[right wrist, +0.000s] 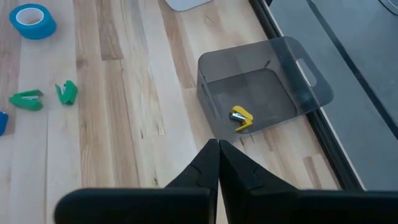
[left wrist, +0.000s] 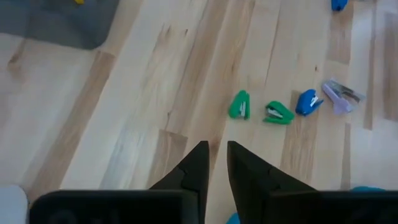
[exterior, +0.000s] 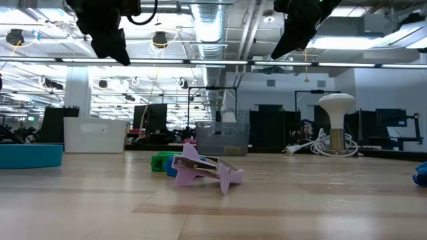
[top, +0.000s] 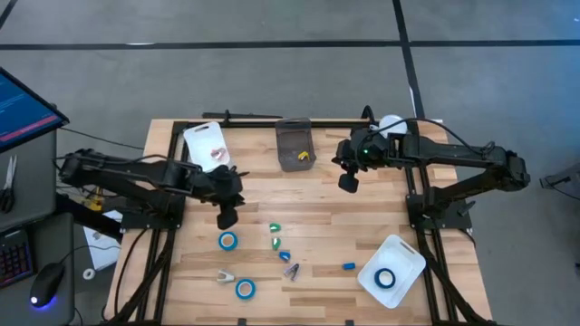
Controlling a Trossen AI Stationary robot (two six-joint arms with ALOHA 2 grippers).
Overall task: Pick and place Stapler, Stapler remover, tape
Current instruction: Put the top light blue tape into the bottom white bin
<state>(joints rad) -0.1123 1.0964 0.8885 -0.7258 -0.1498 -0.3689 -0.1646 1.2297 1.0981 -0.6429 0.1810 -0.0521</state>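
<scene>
Three tape rolls: two (top: 227,240) (top: 245,289) bare on table, one (top: 386,278) in white tray (top: 404,254) | my left gripper (left wrist: 216,163) above table, narrow gap between fingers, empty | my right gripper (right wrist: 219,158) pressed together near grey bin (right wrist: 292,81) | lilac tool (exterior: 203,172) hard to identify

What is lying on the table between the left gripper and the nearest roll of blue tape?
Nothing. In the high view the left gripper hangs just above the nearest tape, and only bare wood shows between them.
</scene>
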